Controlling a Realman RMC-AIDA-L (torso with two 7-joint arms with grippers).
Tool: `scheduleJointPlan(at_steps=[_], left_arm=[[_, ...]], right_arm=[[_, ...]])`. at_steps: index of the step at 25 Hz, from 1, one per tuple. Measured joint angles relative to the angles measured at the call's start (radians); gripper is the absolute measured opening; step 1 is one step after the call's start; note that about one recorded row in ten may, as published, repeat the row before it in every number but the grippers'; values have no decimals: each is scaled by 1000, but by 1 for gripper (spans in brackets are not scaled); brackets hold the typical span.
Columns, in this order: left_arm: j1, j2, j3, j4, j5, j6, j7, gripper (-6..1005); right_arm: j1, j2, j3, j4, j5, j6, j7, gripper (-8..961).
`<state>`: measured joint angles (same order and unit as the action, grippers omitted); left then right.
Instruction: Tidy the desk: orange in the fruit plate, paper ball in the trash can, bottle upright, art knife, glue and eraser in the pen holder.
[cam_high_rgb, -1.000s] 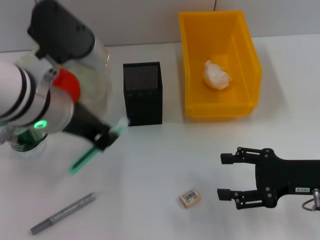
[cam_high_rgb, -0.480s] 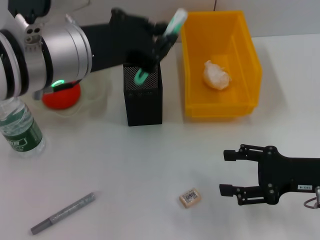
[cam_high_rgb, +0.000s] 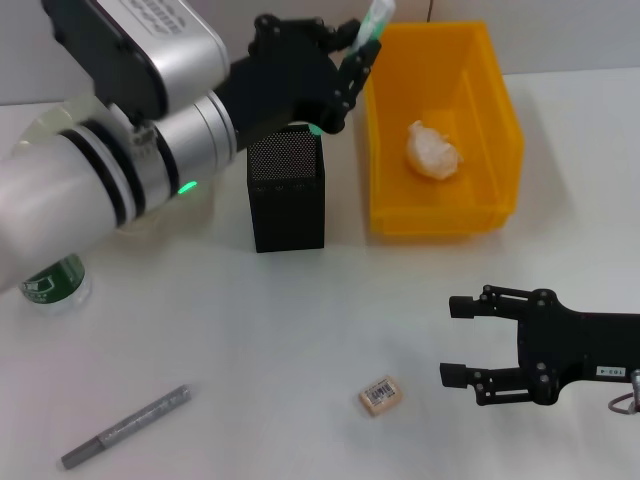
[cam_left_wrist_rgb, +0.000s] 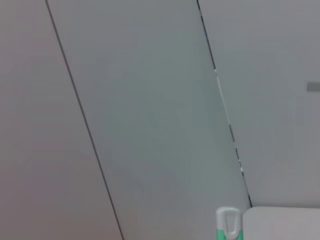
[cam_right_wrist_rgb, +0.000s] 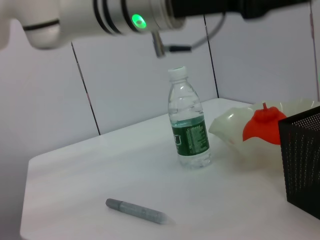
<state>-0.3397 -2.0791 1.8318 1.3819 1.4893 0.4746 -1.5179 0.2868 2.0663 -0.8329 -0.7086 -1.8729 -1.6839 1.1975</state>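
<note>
- White desk against a pale wall, seen from the head camera. Left gripper (cam_high_rgb: 335, 85) hangs right over the pen holder (cam_high_rgb: 286, 187), which sits around 11 o'clock on the desk. It's clamped on a green-and-white stick (cam_high_rgb: 374, 22) that pokes up at a tilt; I'd guess that's the art knife or the glue, can't tell which.
- Step in hand looks like dropping that stick in. I'd say stand it more upright and centre its lower end over the mouth before letting go, otherwise it may catch the mesh rim or tip toward the trash can (cam_high_rgb: 440, 128) just beside it.
- Containers: the trash can at 1 o'clock has the paper ball (cam_high_rgb: 432, 150) lying inside. Can't see what's in the pen holder.
- Eraser (cam_high_rgb: 380, 395) lies at about 6 o'clock, grey pen (cam_high_rgb: 125, 427) at 8 o'clock. Right gripper (cam_high_rgb: 462, 340) sits at 4 o'clock near the eraser, jaws wide apart, holding nothing.
- Left wrist camera: just wall panels and the stick's white tip (cam_left_wrist_rgb: 228, 226).
- Right wrist camera: bottle (cam_right_wrist_rgb: 189, 127) standing upright, and the orange (cam_right_wrist_rgb: 262, 121) resting in the fruit plate (cam_right_wrist_rgb: 231, 128) beside it. Those two look done.
</note>
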Motion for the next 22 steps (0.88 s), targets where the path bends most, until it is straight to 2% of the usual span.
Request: scheduleJointPlan(at_steps=[3, 5, 9, 13, 16, 22], left_arm=[[-62, -1, 18, -171, -299, -30, 281, 181], [-75, -1, 10, -226, -410, -15, 375, 181], [-79, -1, 2, -269, -495, 0, 464, 181], [-85, -1, -6, -357, -649, 11, 612, 180], [-87, -1, -9, -374, -670, 17, 631, 180], [-94, -1, -28, -455, -751, 120, 688, 181]], right_arm=[[0, 0, 0, 0, 0, 0, 1, 835], [0, 0, 0, 0, 0, 0, 1, 835], [0, 0, 0, 0, 0, -1, 2, 835], [0, 0, 0, 0, 0, -3, 3, 835], [0, 4, 0, 0, -3, -3, 3, 835], [0, 7, -2, 0, -5, -5, 4, 835]])
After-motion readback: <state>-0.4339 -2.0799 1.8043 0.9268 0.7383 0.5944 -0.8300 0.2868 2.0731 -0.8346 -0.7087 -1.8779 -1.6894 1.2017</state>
